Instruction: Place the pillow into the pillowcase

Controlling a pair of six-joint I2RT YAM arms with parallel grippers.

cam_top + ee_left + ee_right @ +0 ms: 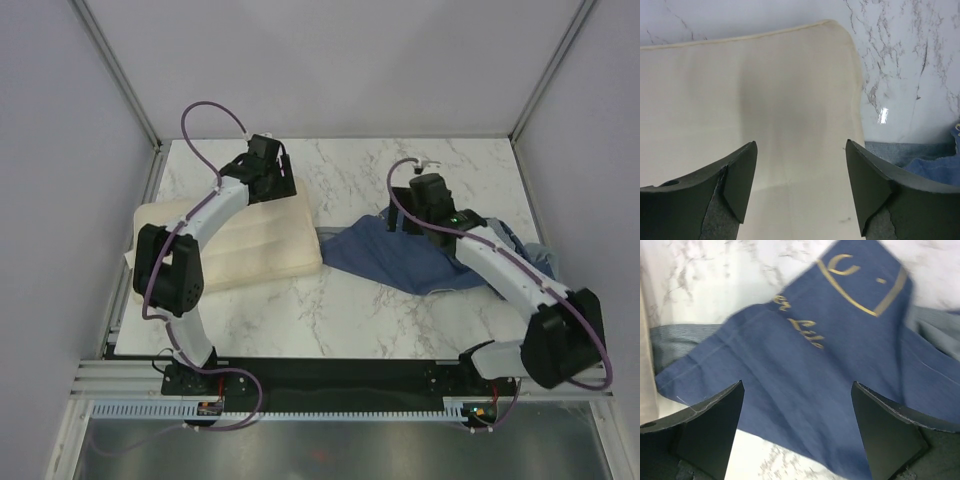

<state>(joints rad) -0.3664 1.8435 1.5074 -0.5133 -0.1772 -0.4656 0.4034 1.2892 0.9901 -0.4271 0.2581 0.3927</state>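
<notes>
The cream pillow lies flat on the left half of the table. My left gripper hangs over its far right corner, jaws open. In the left wrist view the pillow fills the space under the left gripper, and no fabric is pinched between the fingers. The blue pillowcase lies crumpled to the right of the pillow, its left tip close to the pillow's edge. My right gripper hovers open over its far edge. The right wrist view shows the right gripper above the pillowcase, with its yellow lettering.
The marble table is walled by a metal frame, with rails along the left side and near edge. A grey-blue part of the pillowcase bunches beside my right arm. The pillow's edge shows at the left of the right wrist view.
</notes>
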